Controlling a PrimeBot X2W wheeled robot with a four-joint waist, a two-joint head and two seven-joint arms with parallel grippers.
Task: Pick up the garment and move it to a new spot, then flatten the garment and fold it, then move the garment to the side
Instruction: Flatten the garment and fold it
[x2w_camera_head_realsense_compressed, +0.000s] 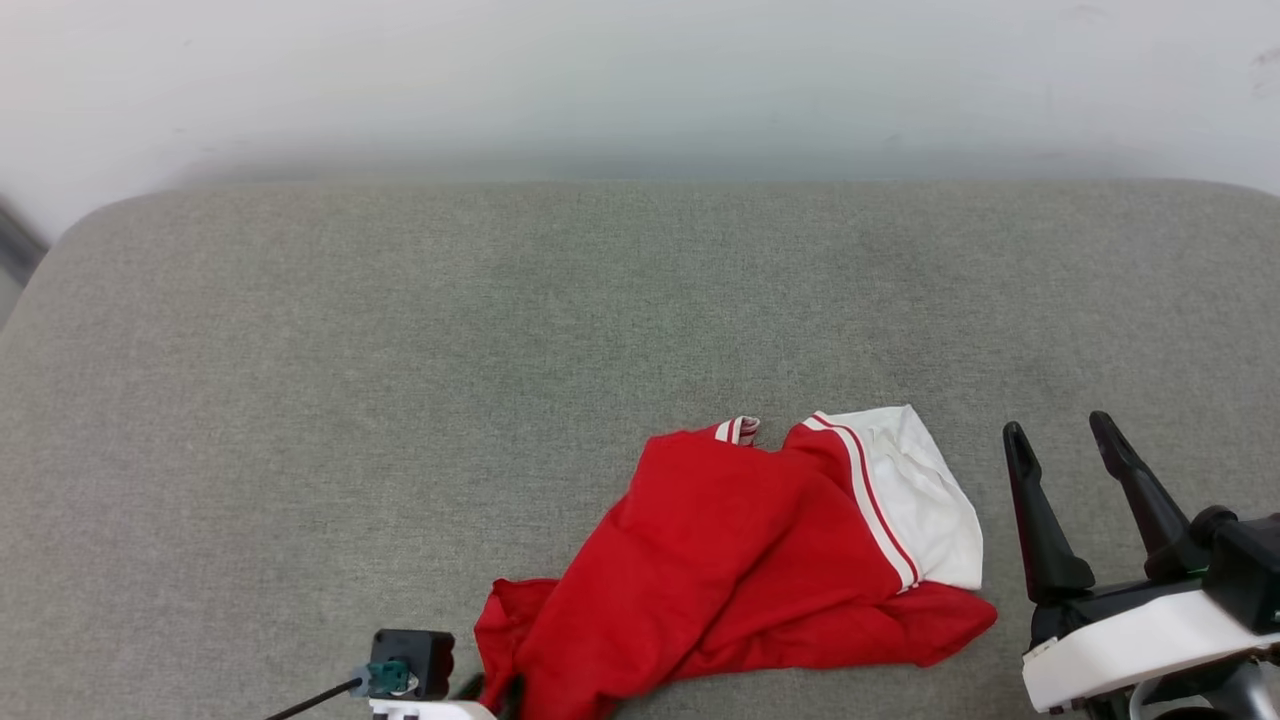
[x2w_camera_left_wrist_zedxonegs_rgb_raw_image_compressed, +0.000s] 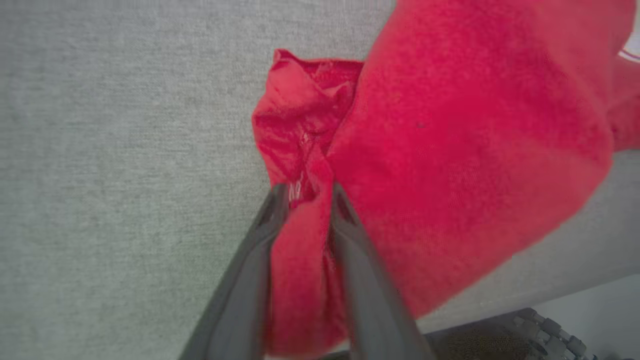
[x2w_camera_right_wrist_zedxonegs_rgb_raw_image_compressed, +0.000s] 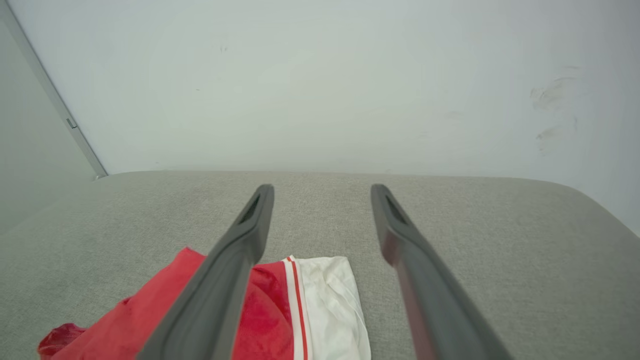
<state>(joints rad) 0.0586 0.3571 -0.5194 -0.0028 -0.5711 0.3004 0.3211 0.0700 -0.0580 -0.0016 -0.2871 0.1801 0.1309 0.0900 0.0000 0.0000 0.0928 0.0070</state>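
While the garment (x2w_camera_head_realsense_compressed: 740, 560) lies bunched at the near middle of the grey cushion (x2w_camera_head_realsense_compressed: 400, 400), its long axis runs from a near-left corner to the white sleeve (x2w_camera_head_realsense_compressed: 925, 500) at the far right. The left gripper (x2w_camera_left_wrist_zedxonegs_rgb_raw_image_compressed: 306, 192) pinches that near-left corner, with red cloth between its fingers. The right gripper (x2w_camera_head_realsense_compressed: 1058, 428) hovers empty with its fingers spread, just right of the sleeve. The sleeve end lies to its left, probably its nearest hold for the lift.

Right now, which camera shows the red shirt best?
The head view: nearly the whole shirt lies crumpled on the cushion. The left wrist view gives a blurry close-up where the left gripper pinches it; the right wrist view catches its white sleeve.
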